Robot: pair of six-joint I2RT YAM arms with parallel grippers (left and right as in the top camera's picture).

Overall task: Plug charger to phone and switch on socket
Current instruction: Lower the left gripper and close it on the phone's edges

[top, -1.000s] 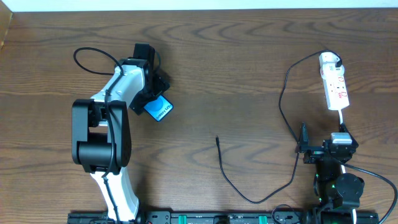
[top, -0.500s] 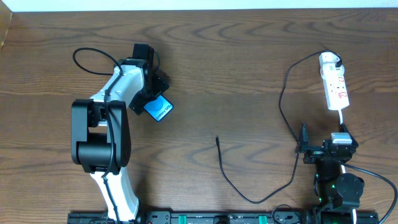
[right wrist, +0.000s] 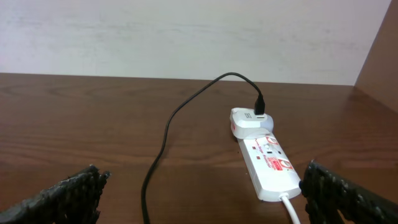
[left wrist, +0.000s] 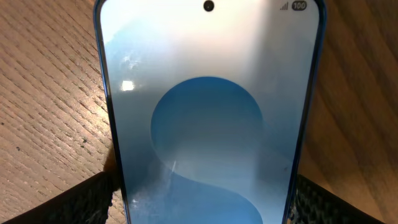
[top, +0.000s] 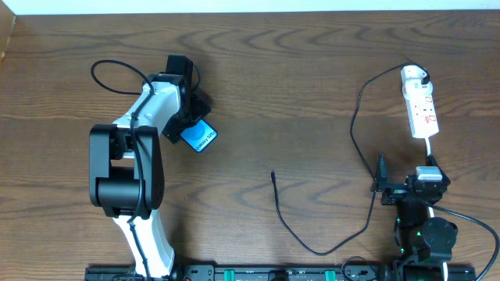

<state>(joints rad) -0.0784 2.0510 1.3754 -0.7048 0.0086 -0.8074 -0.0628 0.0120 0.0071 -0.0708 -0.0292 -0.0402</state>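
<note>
The phone (top: 200, 138) lies flat on the table, its blue circle-pattern screen up; it fills the left wrist view (left wrist: 208, 112). My left gripper (top: 190, 125) straddles its middle, one finger against each long edge (left wrist: 205, 190). The charger's black cable (top: 353, 129) runs from its white adapter (top: 414, 76), plugged into the far end of the socket strip (top: 423, 112), in a long loop to its free tip (top: 273, 175) at mid-table. My right gripper (top: 405, 178) is open and empty just short of the strip (right wrist: 267, 165); its fingers (right wrist: 202, 183) stand wide apart.
The strip's white cord (top: 430, 148) runs back toward my right arm base. The cable (right wrist: 165, 134) lies on the table beyond my right fingers. A black cable loop (top: 105, 69) lies by the left arm. A pale wall edge (top: 250, 6) borders the table's far side.
</note>
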